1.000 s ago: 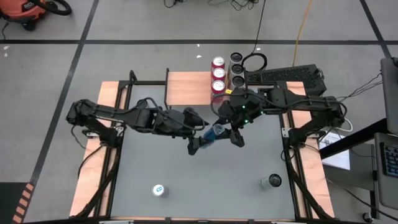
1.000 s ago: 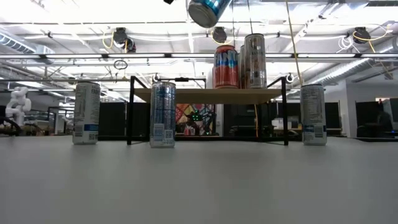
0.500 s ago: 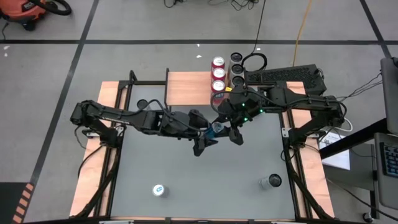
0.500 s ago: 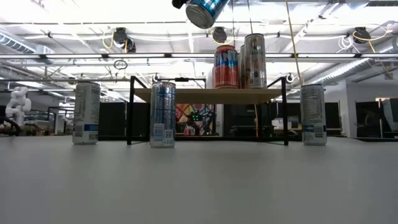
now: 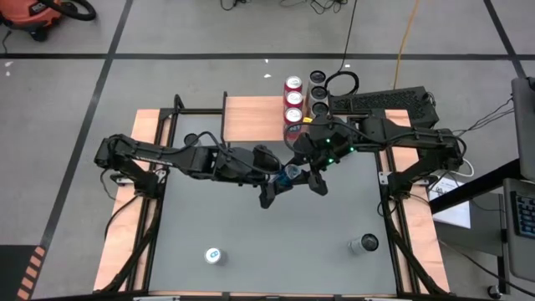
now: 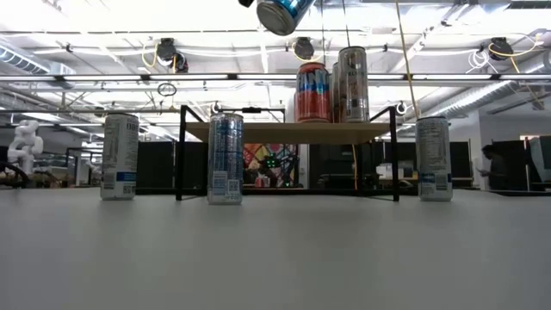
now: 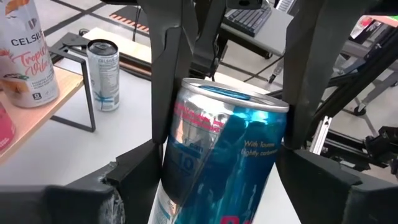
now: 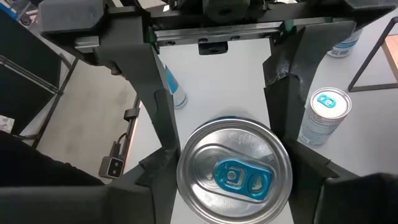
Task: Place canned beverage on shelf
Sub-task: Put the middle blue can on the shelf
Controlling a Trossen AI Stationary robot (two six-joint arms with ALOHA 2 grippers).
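Note:
A blue canned beverage [image 5: 290,174] hangs tilted high over the table's middle, and my right gripper [image 5: 303,174] is shut on it. My left gripper [image 7: 217,186] reaches in from the table's left, open. Its two fingers stand on either side of the can's lower body [image 7: 217,168]. The shelf [image 6: 288,131], a wooden top on black legs, stands at the far edge. It carries a red can [image 6: 312,92], a tall silver can [image 6: 353,84] and others in two rows [image 5: 293,99]. My right gripper pinches the can's side wall just under its top rim [image 7: 186,115] between its two fingers. They slant down from the table's far right. The can is lifted clear and tilted, its top [image 8: 233,171] toward my right wrist and its bottom [image 6: 274,15] down. My left gripper's fingers [image 7: 140,171] stand close against the can's lower body on both sides. I cannot tell whether they touch it.
Single cans stand on the table at the near left [image 5: 214,255], the near right [image 5: 363,244] and the far left beside the shelf [image 5: 191,138]. Pale wooden side boards [image 5: 125,234] with black rails run along both table sides.
My left gripper has barely moved beside the held can, and its fingers now flank it. The can and my right gripper have stayed in place.

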